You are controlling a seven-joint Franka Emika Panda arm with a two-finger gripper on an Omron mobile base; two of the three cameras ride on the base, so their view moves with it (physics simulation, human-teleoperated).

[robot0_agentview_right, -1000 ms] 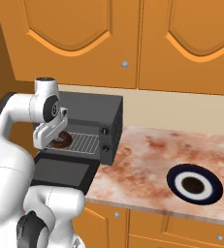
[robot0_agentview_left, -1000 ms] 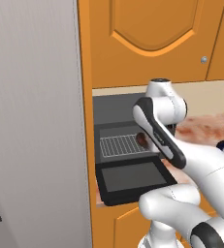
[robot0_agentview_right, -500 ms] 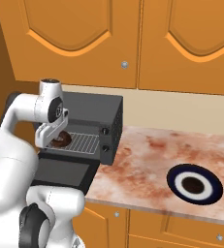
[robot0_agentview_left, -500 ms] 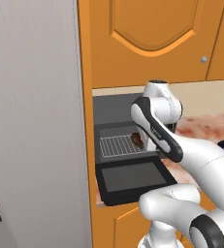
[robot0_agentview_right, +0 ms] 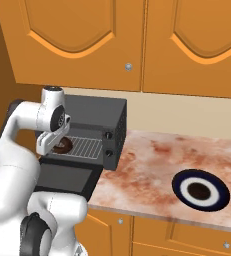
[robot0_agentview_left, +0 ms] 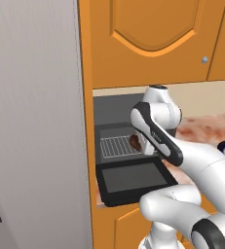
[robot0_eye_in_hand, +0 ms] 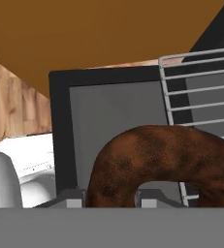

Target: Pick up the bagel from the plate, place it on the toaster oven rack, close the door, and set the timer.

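Observation:
The glossy dark brown bagel [robot0_eye_in_hand: 167,155] hangs at the mouth of the black toaster oven [robot0_agentview_right: 94,112], with my gripper [robot0_eye_in_hand: 108,199] shut on it. It is just above the right end of the silver wire rack [robot0_agentview_left: 115,146], as the left base view shows the bagel [robot0_agentview_left: 135,142]. From the right base view, the gripper [robot0_agentview_right: 54,144] holds the bagel [robot0_agentview_right: 63,146] at the rack's [robot0_agentview_right: 85,146] left end. The black door [robot0_agentview_left: 133,177] lies folded down flat in front. The navy-ringed white plate [robot0_agentview_right: 201,190] sits bare on the counter.
Two knobs [robot0_agentview_right: 107,135] sit on the oven's front right panel. Orange cabinet doors [robot0_agentview_right: 187,40] hang above the speckled counter [robot0_agentview_right: 152,160]. A tall grey panel [robot0_agentview_left: 33,121] stands left of the oven.
My hand has carried the bagel slightly lower and closer in over the rack's end. The jaws have stayed shut on it, and the door and plate are unmoved.

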